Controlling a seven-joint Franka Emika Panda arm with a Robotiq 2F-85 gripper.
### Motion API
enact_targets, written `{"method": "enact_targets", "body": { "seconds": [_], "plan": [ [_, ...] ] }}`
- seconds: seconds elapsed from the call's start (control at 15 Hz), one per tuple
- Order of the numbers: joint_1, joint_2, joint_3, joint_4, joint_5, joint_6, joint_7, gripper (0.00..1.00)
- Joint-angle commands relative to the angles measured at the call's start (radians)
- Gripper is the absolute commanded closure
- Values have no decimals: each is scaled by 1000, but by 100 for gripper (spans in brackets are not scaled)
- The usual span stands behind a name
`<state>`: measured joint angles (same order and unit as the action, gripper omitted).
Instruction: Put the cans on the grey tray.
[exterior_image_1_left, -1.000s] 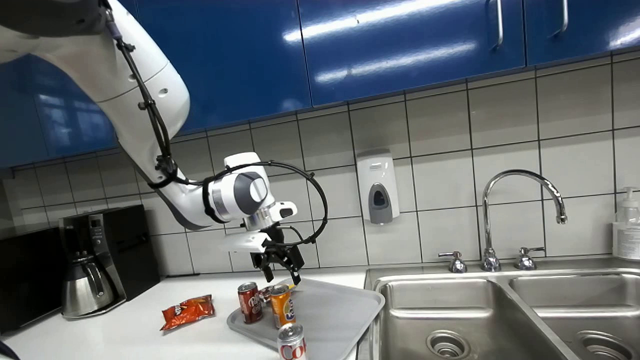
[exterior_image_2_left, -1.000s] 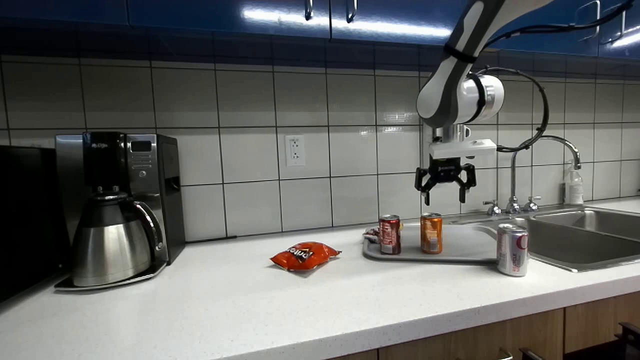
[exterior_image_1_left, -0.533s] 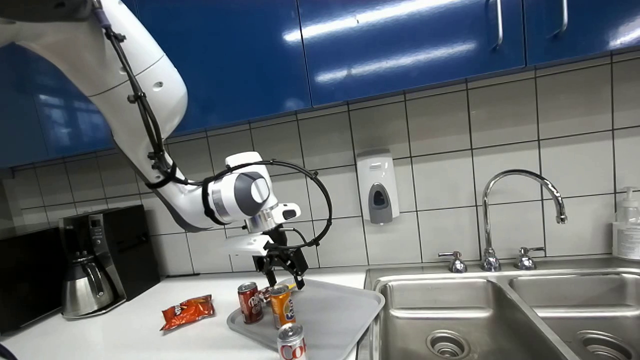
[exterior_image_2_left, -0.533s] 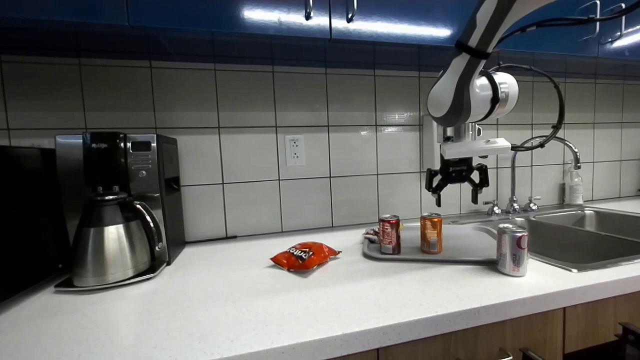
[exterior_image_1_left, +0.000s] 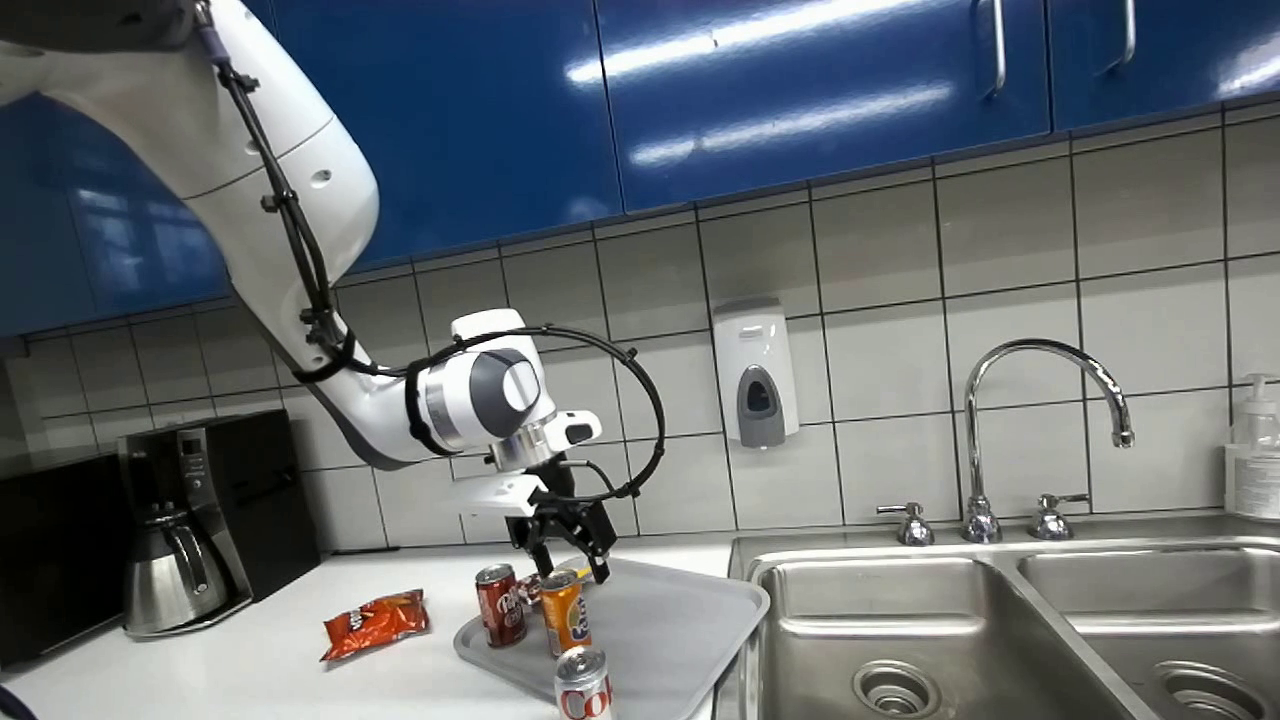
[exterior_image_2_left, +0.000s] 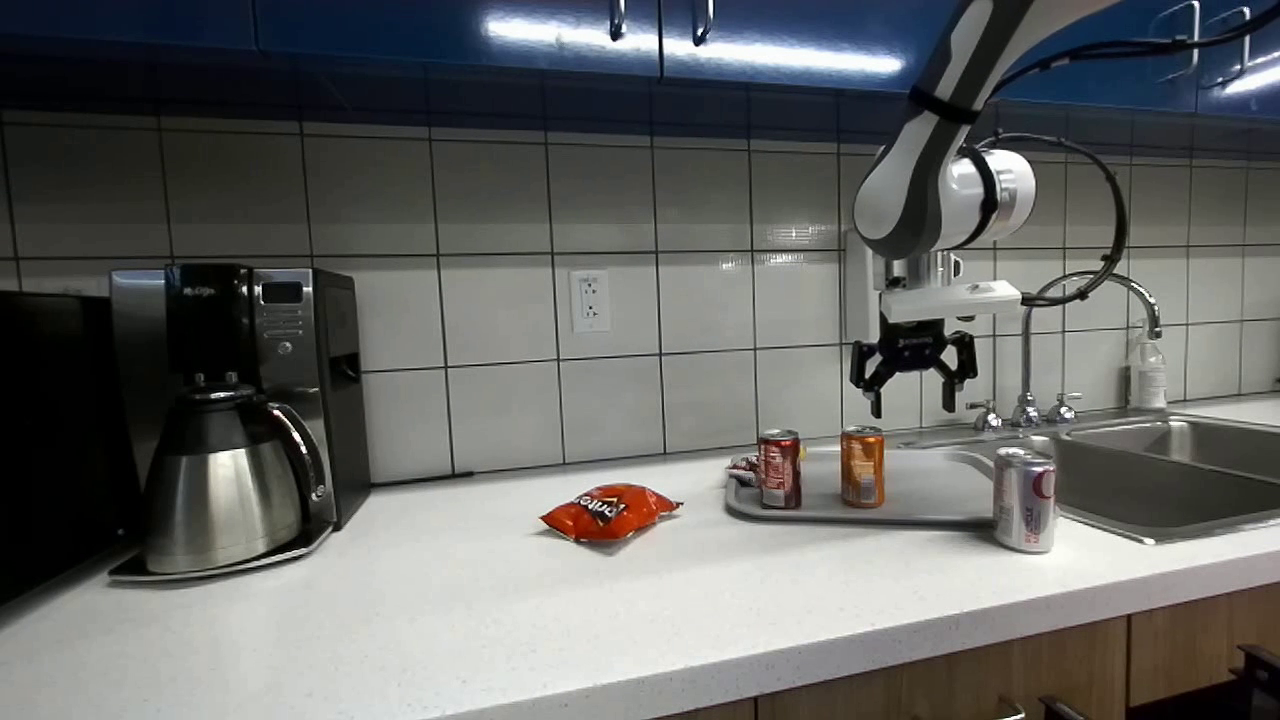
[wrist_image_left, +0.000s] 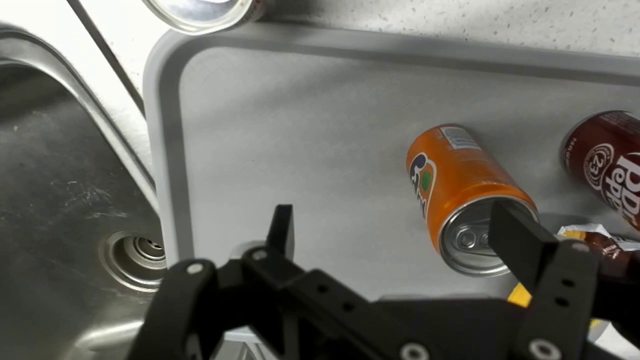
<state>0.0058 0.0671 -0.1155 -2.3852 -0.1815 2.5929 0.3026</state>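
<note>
Two cans stand upright on the grey tray: a dark red can at its left end and an orange can beside it. The silver-white can stands upright on the counter, just outside the tray's front corner; in the wrist view only part of this silver-white can shows at the top. Above the tray hangs my gripper, open and holding nothing. In the wrist view the gripper has its right finger overlapping the lid of the orange can, while bare tray lies between the fingers.
A small brown and yellow wrapper lies on the tray behind the dark red can. The orange-red snack packet rests on the counter. A steel double sink with a tall faucet adjoins the tray; a coffee maker stands far off.
Over the last second my gripper has shifted to the right above the tray, almost all of it in the first half; since then it barely moves. The cans and tray stayed put.
</note>
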Motion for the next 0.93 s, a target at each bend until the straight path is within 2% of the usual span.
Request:
{"method": "enact_targets", "body": {
  "seconds": [0.0, 0.87],
  "plan": [
    [-20, 22, 3, 4, -43, 43, 9, 0],
    [-47, 44, -43, -26, -57, 97, -8, 0]
  ]
}}
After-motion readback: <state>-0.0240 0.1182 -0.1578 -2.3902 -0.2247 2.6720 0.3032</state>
